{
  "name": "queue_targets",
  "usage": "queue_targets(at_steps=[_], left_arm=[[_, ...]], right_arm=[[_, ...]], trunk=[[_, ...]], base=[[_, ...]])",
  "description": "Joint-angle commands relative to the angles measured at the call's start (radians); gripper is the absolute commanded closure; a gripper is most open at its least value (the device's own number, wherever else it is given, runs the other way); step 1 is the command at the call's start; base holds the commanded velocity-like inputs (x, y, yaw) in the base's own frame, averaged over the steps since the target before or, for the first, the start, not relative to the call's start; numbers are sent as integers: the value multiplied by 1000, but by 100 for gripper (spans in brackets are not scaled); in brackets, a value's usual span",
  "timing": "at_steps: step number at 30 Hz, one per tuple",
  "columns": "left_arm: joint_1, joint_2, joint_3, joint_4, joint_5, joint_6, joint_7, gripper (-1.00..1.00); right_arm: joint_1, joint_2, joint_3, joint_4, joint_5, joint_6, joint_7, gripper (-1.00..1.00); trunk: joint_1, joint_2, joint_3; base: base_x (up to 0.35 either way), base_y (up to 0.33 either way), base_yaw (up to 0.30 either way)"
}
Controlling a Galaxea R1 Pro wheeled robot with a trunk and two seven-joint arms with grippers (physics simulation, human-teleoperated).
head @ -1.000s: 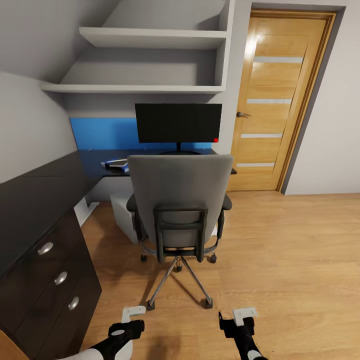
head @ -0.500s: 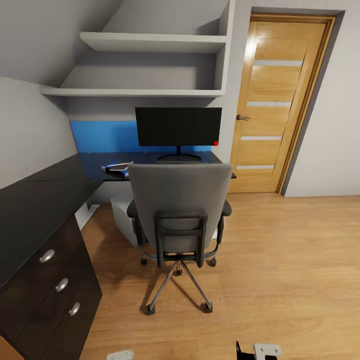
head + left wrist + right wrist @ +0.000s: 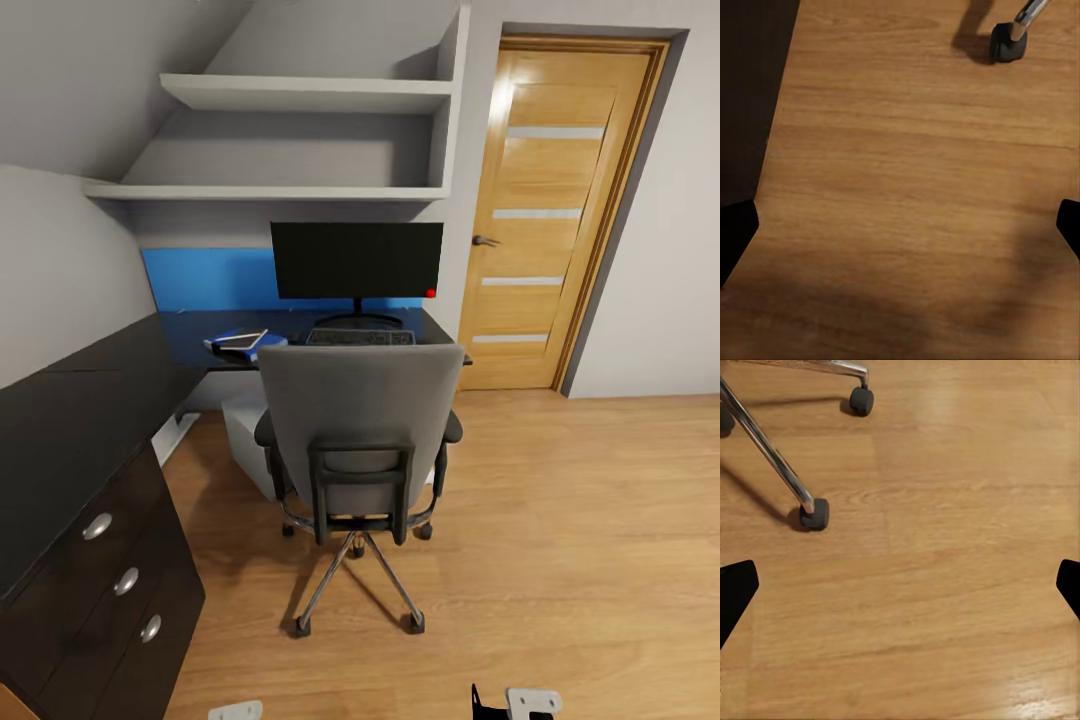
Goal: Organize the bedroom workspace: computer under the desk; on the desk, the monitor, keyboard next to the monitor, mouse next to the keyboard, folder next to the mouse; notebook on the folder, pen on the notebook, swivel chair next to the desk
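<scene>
— So where does the swivel chair [image 3: 358, 420] stand?
— Centre frame, backrest hiding part of the desk [image 3: 120, 370]; folder [image 3: 243, 342] lies upper left.
— And the grippers?
— Left gripper [image 3: 900, 225] and right gripper [image 3: 900, 585] both gape, empty; the robot should push the backrest squarely.

We see the swivel chair [image 3: 358, 430] backrest toward us, pulled up to the desk [image 3: 110, 380]. Monitor [image 3: 356, 260] upright on the desk against the blue panel, red dot lower right. Keyboard [image 3: 360, 338] just in front of its stand. Blue folder [image 3: 246, 341] flat on the desk, left of the keyboard.
</scene>
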Motion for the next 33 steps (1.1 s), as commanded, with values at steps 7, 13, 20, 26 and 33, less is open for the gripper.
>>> queue_targets(at_steps=[7,13,20,26,33], left_arm=[[4,1,-10,1,6,-9,2,-100],[8,3,-11,1,6,-58,3,-100],[12,10,-12,1,6,-69,4,-100],[12,10,-12,1,8,-70,7,-100],[13,8,-12,1,9,-70,8,-100]], right_arm=[[-1,1,8,2,-1,-2,-7,-100],[-1,1,8,2,-1,-2,-7,-100],[-1,1,8,2,-1,-2,-7,-100],[-1,1,8,2,-1,-2,-7,-100],[-1,1,8,2,-1,-2,-7,-100]], trunk=[[-27,49,21],[-50,91,40],[-77,140,62],[-100,182,81],[-127,231,103]], base=[[0,0,0],[0,0,0],[0,0,0],[0,0,0],[0,0,0]])
